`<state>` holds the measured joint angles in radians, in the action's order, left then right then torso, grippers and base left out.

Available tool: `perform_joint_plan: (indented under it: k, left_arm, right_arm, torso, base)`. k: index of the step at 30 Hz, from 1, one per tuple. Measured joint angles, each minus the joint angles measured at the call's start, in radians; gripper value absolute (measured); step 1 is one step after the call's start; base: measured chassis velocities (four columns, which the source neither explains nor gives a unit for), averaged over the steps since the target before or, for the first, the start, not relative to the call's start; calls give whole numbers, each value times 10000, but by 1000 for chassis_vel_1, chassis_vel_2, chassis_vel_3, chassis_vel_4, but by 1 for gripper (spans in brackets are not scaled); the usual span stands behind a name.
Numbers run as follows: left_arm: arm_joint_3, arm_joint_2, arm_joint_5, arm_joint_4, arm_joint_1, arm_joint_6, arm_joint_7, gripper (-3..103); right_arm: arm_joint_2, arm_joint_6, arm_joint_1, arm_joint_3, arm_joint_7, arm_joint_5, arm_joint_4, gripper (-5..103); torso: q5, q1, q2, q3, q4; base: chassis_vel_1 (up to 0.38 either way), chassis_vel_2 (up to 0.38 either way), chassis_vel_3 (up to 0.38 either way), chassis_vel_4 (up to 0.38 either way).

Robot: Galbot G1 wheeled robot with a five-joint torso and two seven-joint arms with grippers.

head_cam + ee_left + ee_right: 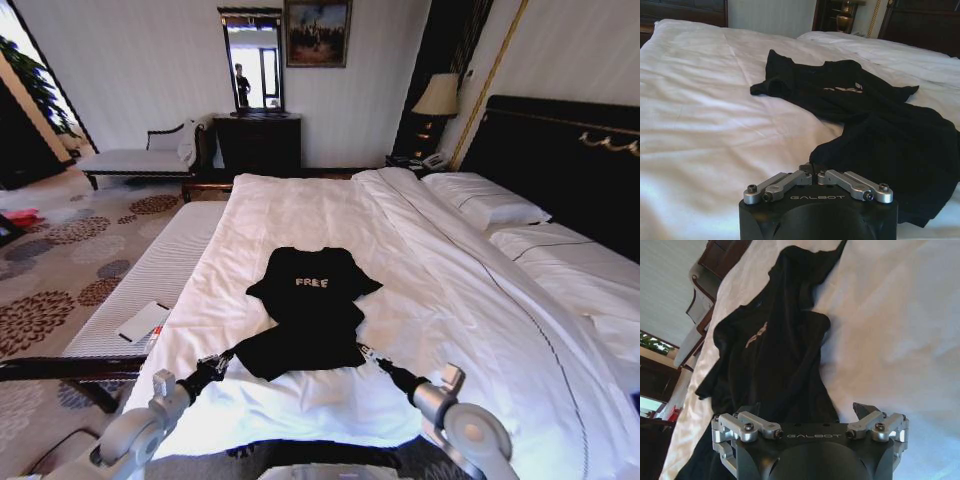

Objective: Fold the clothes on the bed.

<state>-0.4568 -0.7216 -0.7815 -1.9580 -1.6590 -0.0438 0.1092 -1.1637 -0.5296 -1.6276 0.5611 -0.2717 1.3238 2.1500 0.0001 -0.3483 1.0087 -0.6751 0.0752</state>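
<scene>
The black T-shirt [308, 315] lies on the white duvet of the bed [440, 300], near the foot end on the robot's side, well apart from the pillows [497, 212]. Its collar and the white "FREE" lettering [311, 283] point toward the far side of the bed; its hem lies nearest the robot. The long axis thus runs from robot to the bed's far side. The lower half is rumpled and bunched, not flat; the sleeves spread to either side of the lettering.

Left gripper [213, 366]: low over the duvet at the shirt's near left hem corner. In the left wrist view the left gripper [810, 169] has its jaws drawn together, their tips meeting at the edge of the black fabric. Whether cloth is actually pinched between them cannot be told.

Right gripper [372, 357]: at the near right hem corner, touching or just beside the fabric. In the right wrist view the right gripper [807, 412] has its jaws spread wide, with the T-shirt [765, 355] lying between and ahead of them; nothing is gripped.

Assessment: both arms sit at the hem, one at each corner, equally near. The garment lies straight ahead of both jaws, along their line of reach, so a lengthwise fold toward the collar appears to be the step in hand. The right corner is judged not yet secured. The bunched lower fabric risks an uneven fold.
</scene>
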Motion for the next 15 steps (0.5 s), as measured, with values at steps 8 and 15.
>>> perform_joint_plan:
  k: [8,15]
  left_arm:
    - [41,-127,-52,-134,-31,-106,-79,0]
    - [-2,-87,-77,-166,-70,-115,-83,0]
  right_arm:
    - [-177,-9,207,-334,47,-277,-443,100]
    - [-370,-3,232,-495,87,-499,-530,95]
  torso:
    - [0,-1,0,0,1]
    - [-1,0,0,0,0]
  base:
    - [0,0,0,0]
    - [0,0,0,0]
